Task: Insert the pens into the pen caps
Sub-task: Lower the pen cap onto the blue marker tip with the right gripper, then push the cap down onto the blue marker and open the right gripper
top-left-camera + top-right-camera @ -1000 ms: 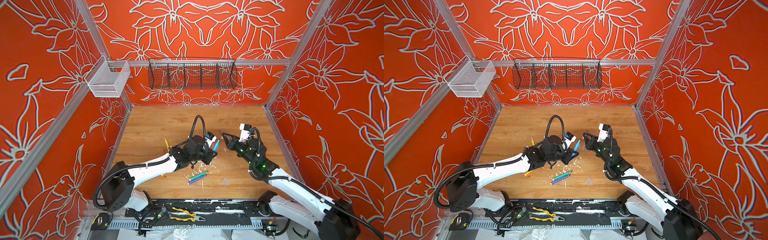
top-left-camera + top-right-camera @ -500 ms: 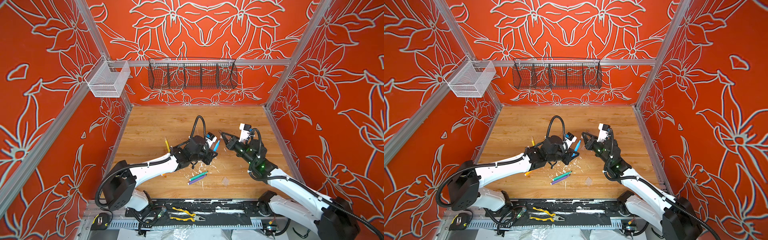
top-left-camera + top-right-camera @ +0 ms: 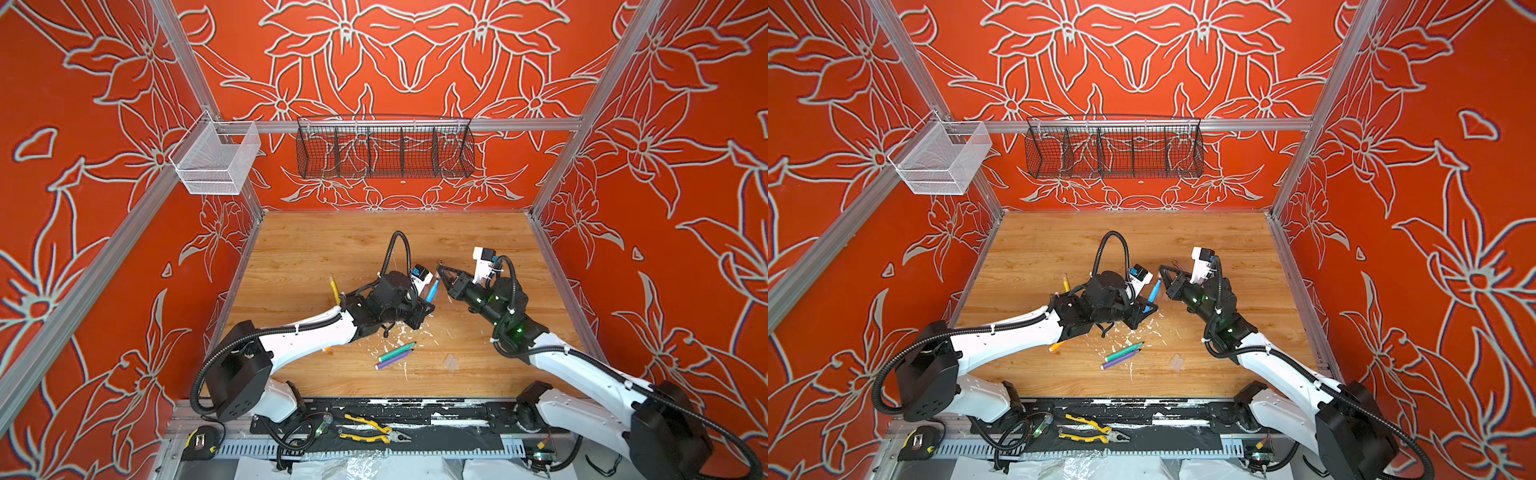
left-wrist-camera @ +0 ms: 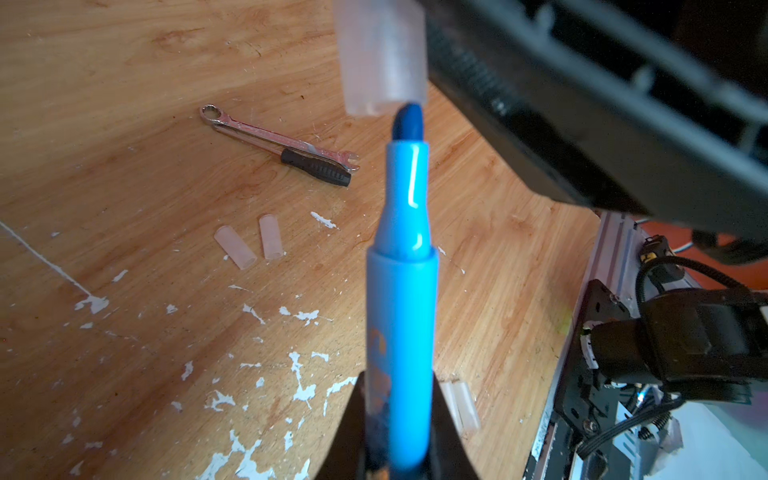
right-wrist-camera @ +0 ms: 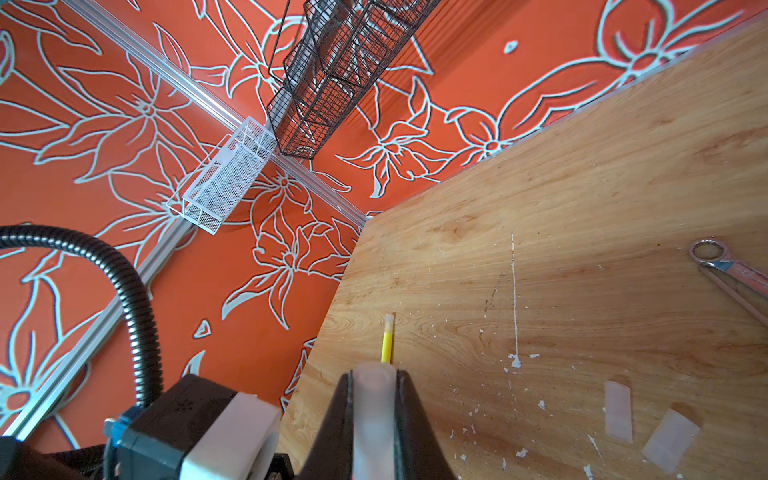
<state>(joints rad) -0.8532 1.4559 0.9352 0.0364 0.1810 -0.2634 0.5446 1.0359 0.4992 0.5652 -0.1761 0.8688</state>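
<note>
My left gripper (image 4: 399, 395) is shut on the blue pen (image 4: 401, 291), whose bare tip points up toward the right arm. My right gripper (image 5: 374, 395) is shut on a clear pen cap (image 4: 380, 58). In the left wrist view the pen's dark tip sits at the edge of the cap's open mouth, not inside it. Both top views show the blue pen (image 3: 432, 289) (image 3: 1153, 292) between the two grippers at mid-table. Green (image 3: 397, 351) and purple (image 3: 394, 359) pens lie together on the wood in front. A yellow pen (image 3: 334, 286) lies to the left. Two loose caps (image 4: 235, 247) (image 4: 270, 237) lie side by side.
A metal wrench (image 4: 274, 139) and a dark-handled tool (image 4: 316, 168) lie on the wood beyond the caps. Yellow-handled pliers (image 3: 374, 430) rest on the front rail. A black wire basket (image 3: 384, 147) and a white mesh basket (image 3: 216, 160) hang on the walls. White paint flecks dot the wood.
My right gripper with the cap has edged a little left toward the blue pen's tip. The left arm has barely moved.
</note>
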